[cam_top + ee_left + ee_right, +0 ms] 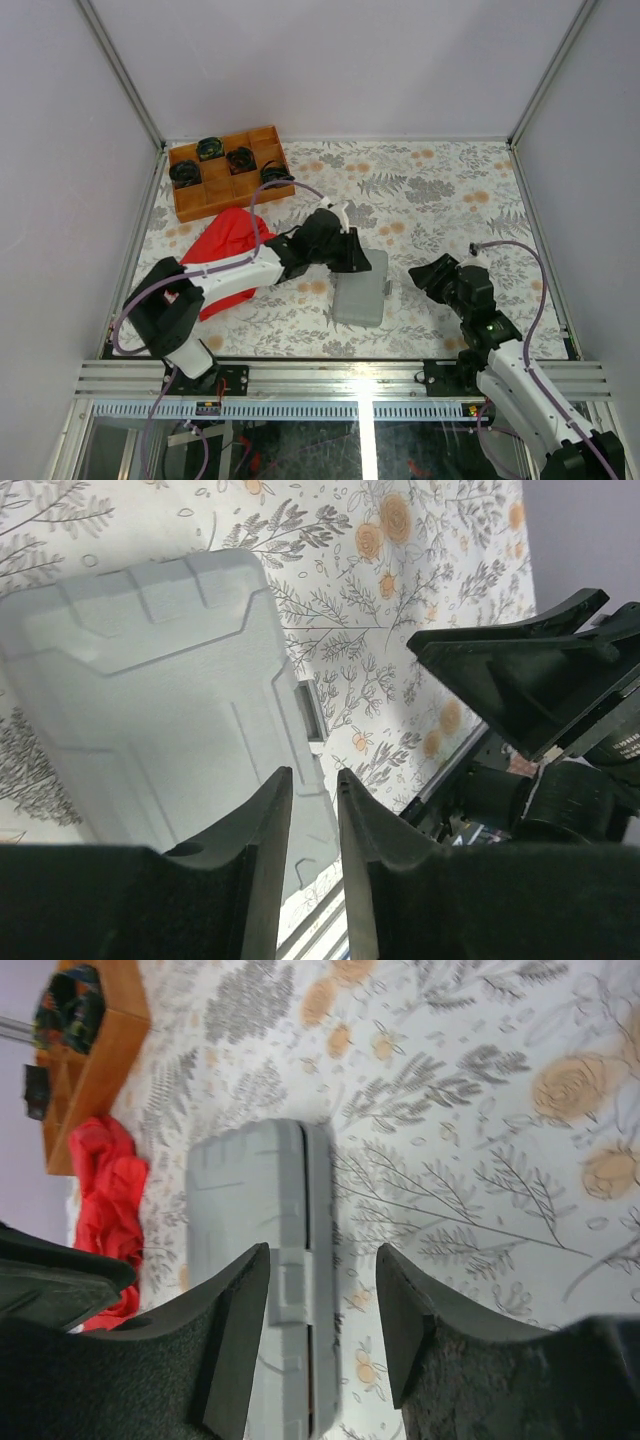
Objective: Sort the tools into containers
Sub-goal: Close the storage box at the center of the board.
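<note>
The grey tool case (360, 295) lies closed on the flowered table, near the front middle. No tools show in any view. My left gripper (352, 258) hovers over the case's far end; in the left wrist view its jaws (314, 780) stand a narrow gap apart with nothing between them, above the case lid (170, 680) and near its latch (310, 712). My right gripper (425, 278) is open and empty to the right of the case. In the right wrist view (322, 1260) it faces the latch side of the case (250, 1180).
A red cloth (228, 240) lies left of the case, under the left arm. A brown wooden tray (185, 205) with black coiled bundles (210, 148) stands at the back left. The metal frame rail runs along the table's near edge.
</note>
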Action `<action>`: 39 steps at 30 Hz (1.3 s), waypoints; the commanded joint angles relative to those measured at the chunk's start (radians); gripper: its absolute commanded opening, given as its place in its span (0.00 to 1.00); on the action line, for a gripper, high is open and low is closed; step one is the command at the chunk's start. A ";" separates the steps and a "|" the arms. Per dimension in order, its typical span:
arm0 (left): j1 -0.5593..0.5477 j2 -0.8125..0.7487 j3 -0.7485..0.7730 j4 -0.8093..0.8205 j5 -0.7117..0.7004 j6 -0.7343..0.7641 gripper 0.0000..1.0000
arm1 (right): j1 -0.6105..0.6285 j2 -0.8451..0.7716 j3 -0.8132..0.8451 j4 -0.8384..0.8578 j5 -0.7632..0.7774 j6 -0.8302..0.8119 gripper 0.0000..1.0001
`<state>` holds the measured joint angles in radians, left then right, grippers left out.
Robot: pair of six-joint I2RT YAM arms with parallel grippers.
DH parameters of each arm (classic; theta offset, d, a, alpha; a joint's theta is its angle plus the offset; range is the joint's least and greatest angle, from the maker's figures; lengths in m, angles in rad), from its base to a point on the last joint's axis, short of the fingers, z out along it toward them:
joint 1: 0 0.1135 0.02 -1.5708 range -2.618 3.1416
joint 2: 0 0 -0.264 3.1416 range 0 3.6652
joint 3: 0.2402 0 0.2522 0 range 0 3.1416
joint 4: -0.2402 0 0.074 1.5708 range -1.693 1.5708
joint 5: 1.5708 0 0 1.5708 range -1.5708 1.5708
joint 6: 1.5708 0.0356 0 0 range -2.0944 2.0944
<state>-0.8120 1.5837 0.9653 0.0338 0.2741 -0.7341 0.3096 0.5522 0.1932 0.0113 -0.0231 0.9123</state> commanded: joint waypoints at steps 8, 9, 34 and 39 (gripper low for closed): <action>-0.173 0.185 0.238 -0.300 -0.284 0.170 0.20 | 0.002 0.076 0.030 -0.066 -0.004 -0.039 0.49; -0.181 0.192 0.247 -0.319 -0.309 0.174 0.19 | 0.003 0.081 0.031 -0.066 -0.008 -0.041 0.49; -0.235 0.417 0.359 -0.547 -0.432 0.290 0.12 | 0.003 0.270 0.039 -0.004 -0.120 -0.073 0.49; -0.243 0.411 0.247 -0.498 -0.411 0.264 0.09 | 0.002 0.327 0.048 0.025 -0.173 -0.102 0.46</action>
<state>-1.0389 1.9064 1.3399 -0.3851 -0.1795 -0.4660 0.3096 0.8478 0.1940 -0.0181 -0.1337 0.8520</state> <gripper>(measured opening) 0.105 0.475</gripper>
